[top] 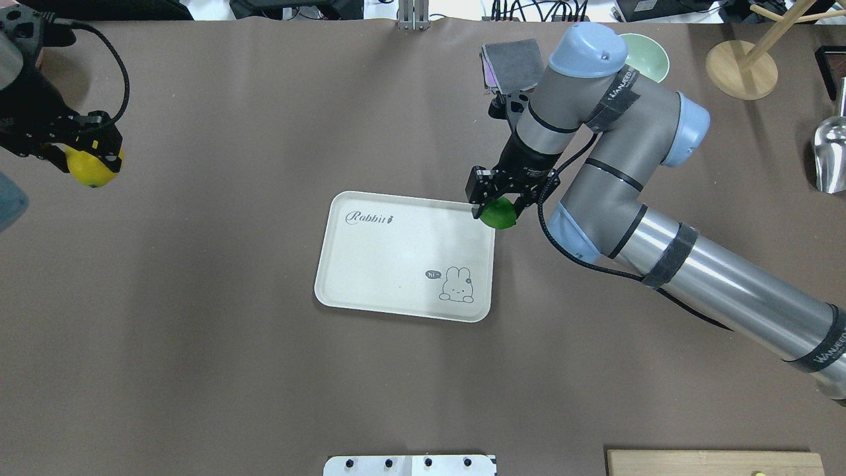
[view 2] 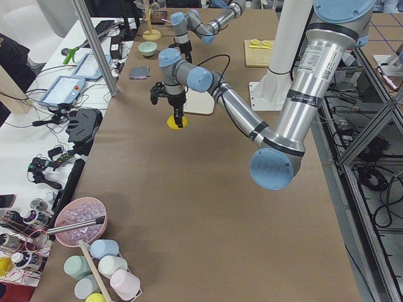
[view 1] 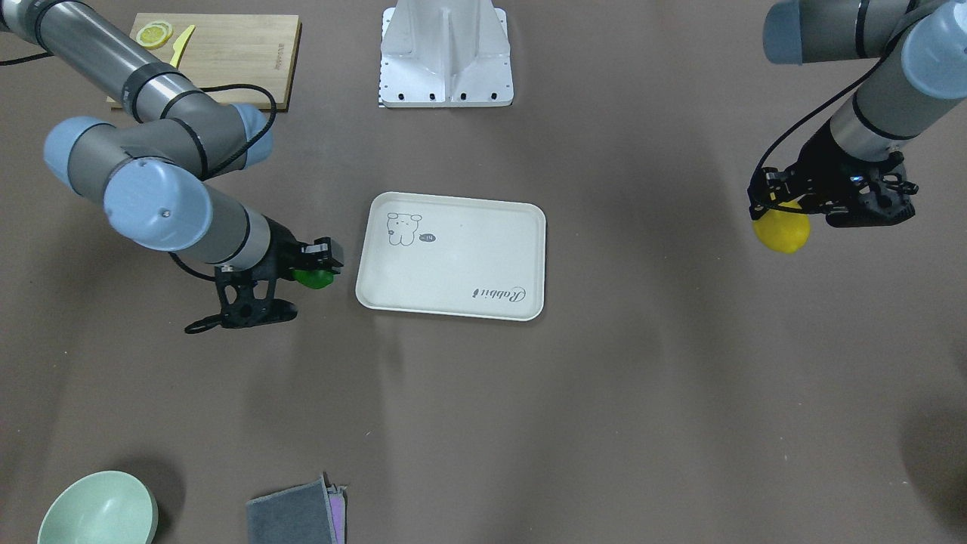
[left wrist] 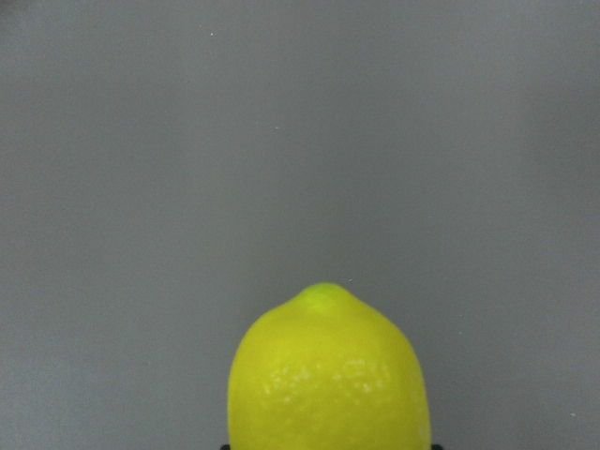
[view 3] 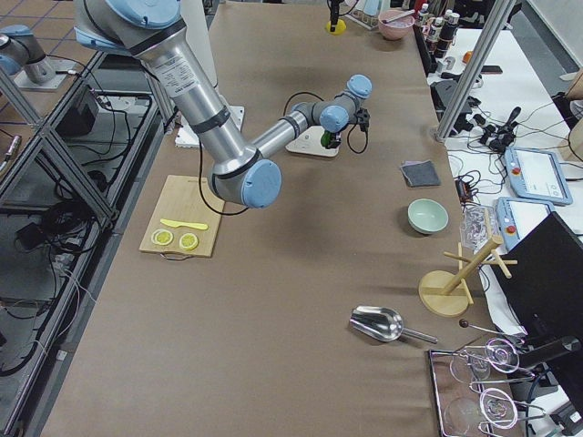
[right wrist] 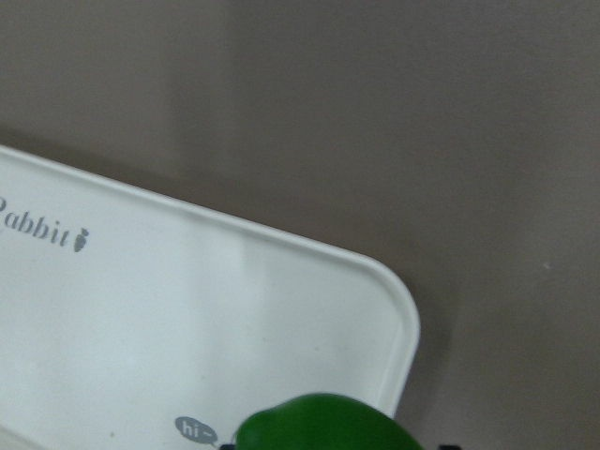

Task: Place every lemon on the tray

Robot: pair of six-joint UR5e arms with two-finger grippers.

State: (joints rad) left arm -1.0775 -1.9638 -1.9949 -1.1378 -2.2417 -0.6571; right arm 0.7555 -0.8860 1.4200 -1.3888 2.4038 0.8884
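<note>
Grips the small green lemon (top: 497, 213) tight in the right arm's (top: 661, 264) jaws, poised at the far right corner of the cream tray (top: 396, 258) in the middle of the brown table (top: 198, 330). Clamps the yellow lemon (top: 92, 170) in the left arm's (view 1: 884, 106) jaws far out to the left, well apart from the tray

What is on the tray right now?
Nothing lies on the tray; its floor shows bare. The green lemon hangs in the right gripper beside one corner, covering a bit of rim in the overhead view.
</note>
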